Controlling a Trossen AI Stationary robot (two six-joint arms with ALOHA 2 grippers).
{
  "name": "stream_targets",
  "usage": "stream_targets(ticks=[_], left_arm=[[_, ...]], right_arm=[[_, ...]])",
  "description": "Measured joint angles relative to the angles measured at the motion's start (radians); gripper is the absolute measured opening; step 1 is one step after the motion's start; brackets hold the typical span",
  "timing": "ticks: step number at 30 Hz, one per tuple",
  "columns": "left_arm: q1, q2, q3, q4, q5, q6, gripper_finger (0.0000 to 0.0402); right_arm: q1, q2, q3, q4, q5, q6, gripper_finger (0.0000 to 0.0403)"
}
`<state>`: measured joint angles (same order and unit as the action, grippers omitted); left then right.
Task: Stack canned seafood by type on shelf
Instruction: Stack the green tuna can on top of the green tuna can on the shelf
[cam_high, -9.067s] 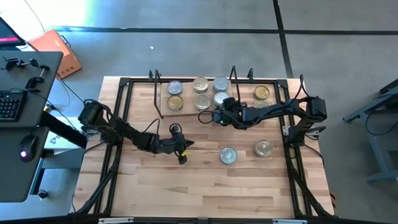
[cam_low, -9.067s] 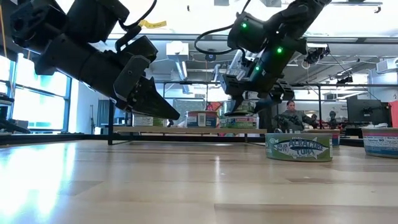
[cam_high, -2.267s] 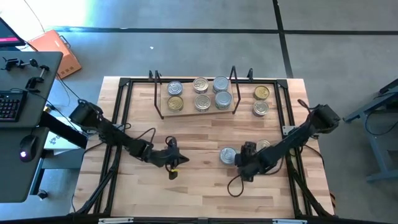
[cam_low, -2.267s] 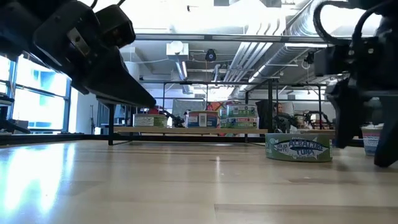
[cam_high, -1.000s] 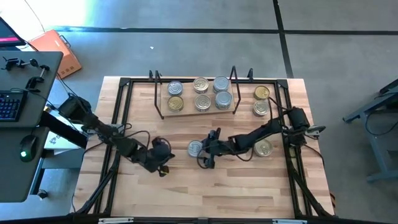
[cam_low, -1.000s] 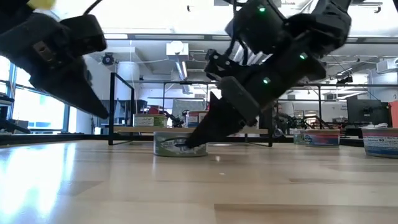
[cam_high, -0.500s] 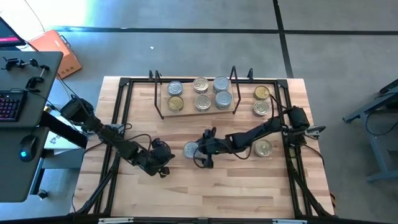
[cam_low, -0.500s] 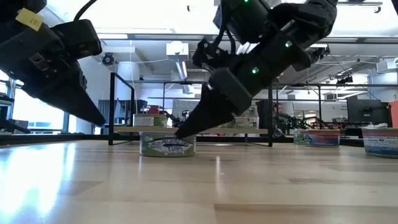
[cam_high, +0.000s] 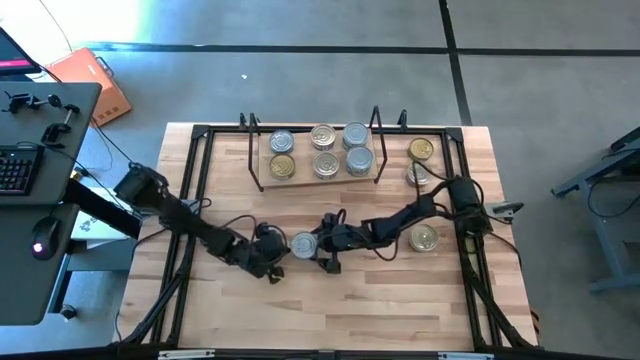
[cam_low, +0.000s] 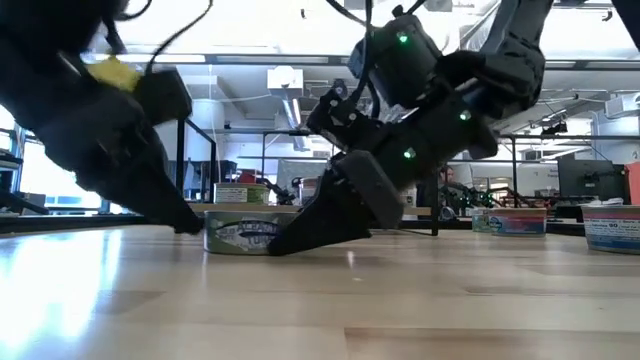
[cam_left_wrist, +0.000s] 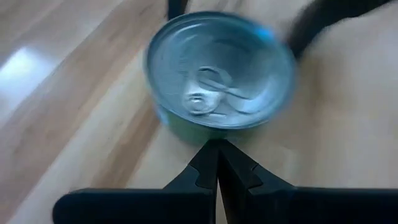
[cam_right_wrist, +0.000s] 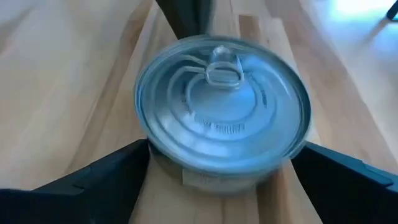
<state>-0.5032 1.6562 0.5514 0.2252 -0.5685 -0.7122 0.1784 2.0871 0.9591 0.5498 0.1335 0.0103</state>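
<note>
The silver-topped tin (cam_high: 303, 243) has slid farther toward the left side of the bench (cam_high: 400, 300) than it lay half a second ago, and the left arm has come in to meet it. The tin now sits upright on the bare wood in the middle of the bench, well in front of the shelf (cam_high: 315, 176), pull tab up, with a printed label round its wall (cam_low: 243, 235).

The right tool (cam_high: 318, 250) stands wide, one finger on each side of the tin, its tips down at the wood; whether the fingers touch the tin's wall cannot be told. In the right wrist view the tin (cam_right_wrist: 222, 102) fills the gap between the two dark fingers.

The left tool (cam_high: 276, 258) is pinched together, its fingertips (cam_left_wrist: 217, 163) meeting in a point just at the tin's far wall (cam_left_wrist: 221, 71), opposite the right tool.

On the shelf at the back six tins rest in two rows, silver and gold tops mixed. Two more stand just right of the shelf (cam_high: 421, 150), and a silver-topped tin (cam_high: 424, 238) lies on the bench near the right arm's elbow.
</note>
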Motion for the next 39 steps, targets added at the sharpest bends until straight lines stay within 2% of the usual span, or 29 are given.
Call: stream_targets(ticks=[6, 11, 17, 20, 26, 32, 39], left_arm=[[0.044, 0.070, -0.003, 0.116, -0.016, 0.076, 0.0000], [0.052, 0.075, -0.006, 0.160, -0.009, 0.121, 0.0000], [0.048, 0.075, -0.006, 0.161, -0.017, 0.118, 0.0000], [0.038, 0.075, -0.006, 0.157, -0.030, 0.119, 0.0000], [0.010, 0.044, 0.006, 0.033, -0.044, 0.009, 0.0000], [-0.043, -0.034, 0.005, -0.167, -0.064, -0.099, 0.0000], [-0.109, -0.137, 0.003, -0.217, -0.092, -0.112, 0.0000]], right_arm=[[-0.017, 0.015, 0.016, 0.022, -0.015, -0.013, 0.0383], [-0.026, 0.017, 0.016, 0.037, -0.048, -0.019, 0.0381], [-0.021, 0.017, 0.016, 0.037, -0.035, 0.008, 0.0342], [-0.020, 0.017, 0.003, 0.053, -0.012, 0.028, 0.0342], [0.007, 0.014, -0.025, 0.083, 0.054, 0.086, 0.0342], [0.047, -0.048, -0.051, -0.012, 0.132, 0.109, 0.0341], [0.064, -0.132, -0.029, -0.123, 0.142, 0.113, 0.0340]])
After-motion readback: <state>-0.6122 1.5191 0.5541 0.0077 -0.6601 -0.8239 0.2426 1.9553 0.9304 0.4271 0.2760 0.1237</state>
